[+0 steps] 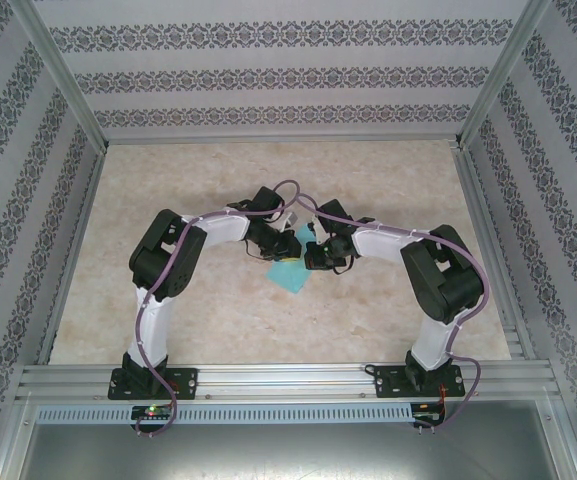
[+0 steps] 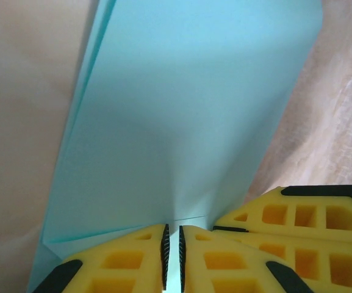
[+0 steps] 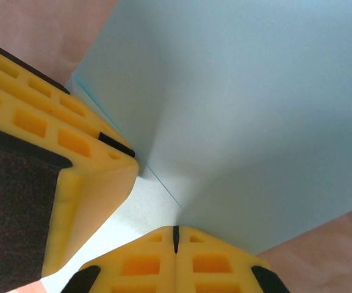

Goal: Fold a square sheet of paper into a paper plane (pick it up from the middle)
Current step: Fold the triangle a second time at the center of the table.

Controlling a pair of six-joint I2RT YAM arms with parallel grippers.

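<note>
Left claw [image 2: 172,235] is slightly open and right claw [image 3: 176,231] is pinched tight on the turquoise sheet [image 2: 182,110]; layered edges are resolved from the left wrist.

The left arm [image 1: 165,262] and right arm [image 1: 440,272] bend inward at the elbows, bringing the left gripper [image 2: 172,237], jaws slightly apart over the sheet [image 2: 182,122], just beside the right gripper [image 3: 176,235], its jaws pressed together.
</note>
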